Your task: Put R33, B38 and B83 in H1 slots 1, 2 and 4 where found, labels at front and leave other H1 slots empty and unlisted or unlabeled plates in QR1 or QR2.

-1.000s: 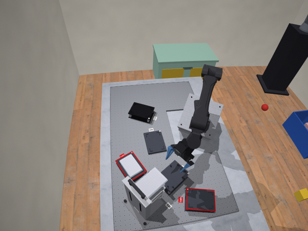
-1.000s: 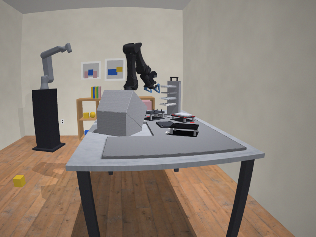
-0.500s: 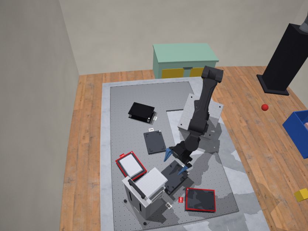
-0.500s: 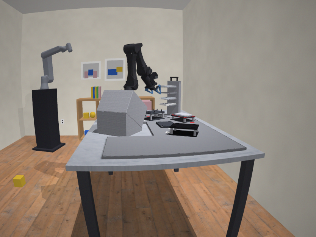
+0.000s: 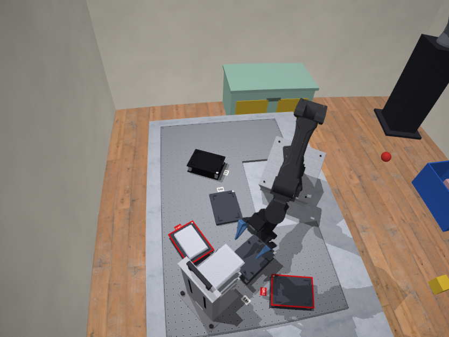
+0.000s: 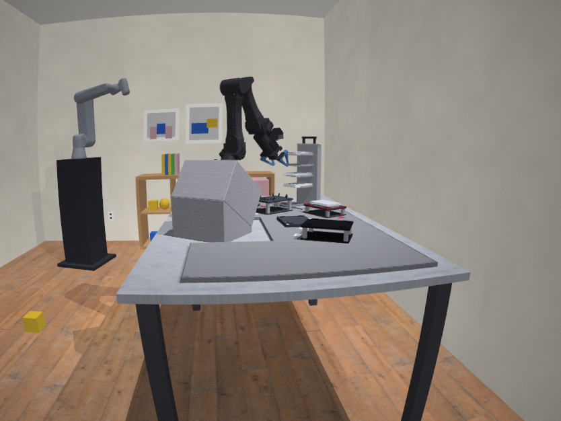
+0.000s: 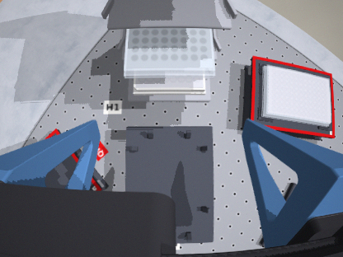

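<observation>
The hotel H1 (image 5: 197,290) (image 6: 309,181) stands at the table's far end. A white plate (image 5: 219,265) (image 6: 299,153) is in slot 4. Slot 3 shows only its bare shelf (image 7: 169,14). A clear plate (image 7: 169,51) is in slot 2 and a white plate (image 7: 169,86) in slot 1; their front labels cannot be read. A white plate (image 5: 191,241) (image 7: 298,92) lies in quarantine nest QR1 (image 5: 202,236). Nest QR2 (image 5: 292,292) and landing nest L1 (image 5: 205,161) (image 6: 327,224) are empty. My gripper (image 5: 246,247) (image 6: 279,163) (image 7: 171,128) is open and empty, above the regrip nest, in front of H1.
The empty regrip nest RG (image 5: 259,266) (image 7: 152,165) stands in front of H1. The flat recovery nest N6 (image 5: 224,206) (image 6: 291,220) is empty, between L1 and RG. H1's handle (image 5: 198,274) rises above its top. QR1 is close beside H1.
</observation>
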`<state>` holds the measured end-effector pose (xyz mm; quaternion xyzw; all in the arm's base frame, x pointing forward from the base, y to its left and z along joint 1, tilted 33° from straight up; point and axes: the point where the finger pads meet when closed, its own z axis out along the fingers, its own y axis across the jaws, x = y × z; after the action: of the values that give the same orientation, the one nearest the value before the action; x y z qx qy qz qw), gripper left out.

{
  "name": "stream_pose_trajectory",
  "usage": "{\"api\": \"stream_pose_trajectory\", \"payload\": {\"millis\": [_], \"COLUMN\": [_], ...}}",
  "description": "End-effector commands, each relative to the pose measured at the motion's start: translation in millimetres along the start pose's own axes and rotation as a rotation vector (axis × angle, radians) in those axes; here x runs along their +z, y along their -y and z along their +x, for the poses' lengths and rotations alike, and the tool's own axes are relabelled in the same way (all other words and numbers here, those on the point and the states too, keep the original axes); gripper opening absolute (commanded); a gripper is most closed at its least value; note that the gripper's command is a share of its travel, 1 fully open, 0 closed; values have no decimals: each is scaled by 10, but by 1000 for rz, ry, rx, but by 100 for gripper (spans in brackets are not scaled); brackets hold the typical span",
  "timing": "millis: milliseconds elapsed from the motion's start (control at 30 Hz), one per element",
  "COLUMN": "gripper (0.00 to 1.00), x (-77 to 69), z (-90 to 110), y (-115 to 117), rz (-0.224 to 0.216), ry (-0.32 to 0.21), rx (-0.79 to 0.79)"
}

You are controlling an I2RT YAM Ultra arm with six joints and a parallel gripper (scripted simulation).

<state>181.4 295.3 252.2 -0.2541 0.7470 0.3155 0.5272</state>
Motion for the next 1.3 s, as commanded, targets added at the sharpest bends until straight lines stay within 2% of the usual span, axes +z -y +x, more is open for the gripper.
{"api": "stream_pose_trajectory", "payload": {"millis": [0,33,1267], "gripper": [100,100,100], "x": [-33,-17,-17], "z": [-243,-105,-105], "y": [-29,-20,-20], "rz": [-14,-9,-9], "ry": [57,24,24], "rx": [16,7,7]}}
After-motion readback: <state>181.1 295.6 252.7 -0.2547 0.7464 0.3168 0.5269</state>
